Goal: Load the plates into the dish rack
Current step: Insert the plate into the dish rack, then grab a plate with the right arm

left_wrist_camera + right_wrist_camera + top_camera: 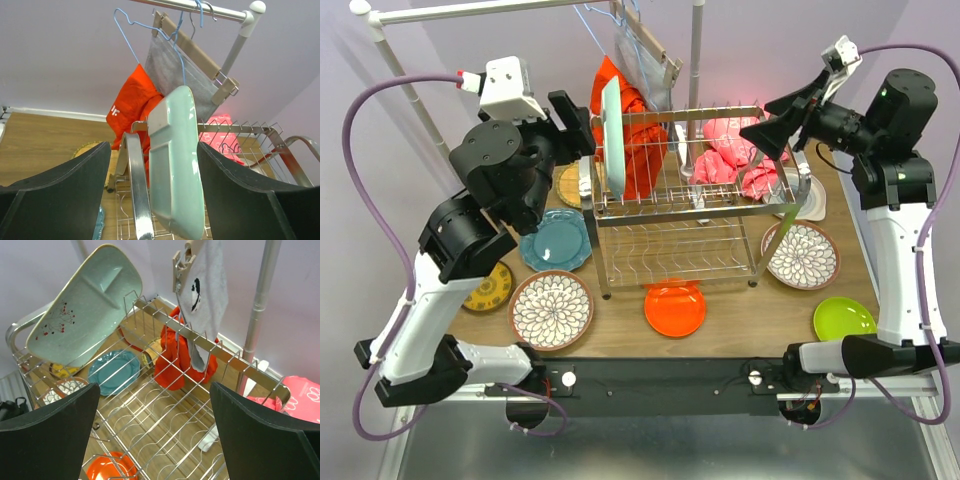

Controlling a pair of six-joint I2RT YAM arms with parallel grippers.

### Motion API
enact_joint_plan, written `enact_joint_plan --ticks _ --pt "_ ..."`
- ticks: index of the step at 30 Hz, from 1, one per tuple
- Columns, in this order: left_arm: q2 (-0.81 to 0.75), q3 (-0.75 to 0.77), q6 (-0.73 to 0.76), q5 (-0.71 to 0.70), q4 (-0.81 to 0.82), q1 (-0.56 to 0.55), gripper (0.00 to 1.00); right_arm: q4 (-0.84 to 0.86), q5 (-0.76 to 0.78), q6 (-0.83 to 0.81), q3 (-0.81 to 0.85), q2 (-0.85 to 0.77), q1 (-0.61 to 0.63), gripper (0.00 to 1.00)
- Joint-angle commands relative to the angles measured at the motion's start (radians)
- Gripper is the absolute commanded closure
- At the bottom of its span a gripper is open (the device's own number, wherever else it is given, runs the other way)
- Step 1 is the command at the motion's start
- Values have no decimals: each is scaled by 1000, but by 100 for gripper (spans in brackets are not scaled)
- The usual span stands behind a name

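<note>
Mint-green and glossy, one of the plates (611, 135) is standing on edge in a slot at the far left end of the dish rack's (720, 116) upper shelf, leaning a little. The left jaws are gaping wide to the left of it, released; one finger (65, 190) is sitting well clear of the plate, while the other (240, 195) is hanging just beside its rim, and contact there cannot be told. The right jaws are hovering spread and empty above the rack's far right end. The other plates are lying flat on the wooden worktop (620, 335): a teal plate (555, 240) and a floral plate (551, 309) left of the rack, a yellow patterned plate (490, 288) partly under the left arm, an orange plate (675, 308) just near of the rack's legs, a second floral plate (801, 255) to its right, and a lime green plate (844, 319) at the near right. A red cloth (638, 150) and a pink cloth (725, 150) are showing behind the rack.
</note>
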Motion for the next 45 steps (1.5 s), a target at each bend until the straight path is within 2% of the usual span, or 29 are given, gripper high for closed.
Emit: enact_joint_plan --ticks 1,3,7,13,17,21,30,37,45 --pt "2 -38 -3 161 76 69 21 -47 97 -41 36 -6 -3 0" --pt "-4 -51 -3 178 97 93 21 -47 192 -18 45 -1 -31 0" --pt "-29 -99 8 246 161 168 21 -46 127 95 98 57 -202 0" --pt "-40 -146 18 309 200 239 21 -46 228 88 92 65 -265 0" --pt "-64 -200 20 321 234 274 21 -46 300 117 54 89 -335 0" --pt "-113 -284 5 336 270 303 21 -49 323 132 -64 131 -404 0" --pt "-243 -476 -44 283 289 322 20 -164 489 0 -150 379 -427 0" --pt "-325 -610 -121 254 287 327 20 -177 587 -8 -162 580 -476 0" --pt "-373 -679 -181 257 286 327 20 -176 610 -46 -106 758 -506 9"
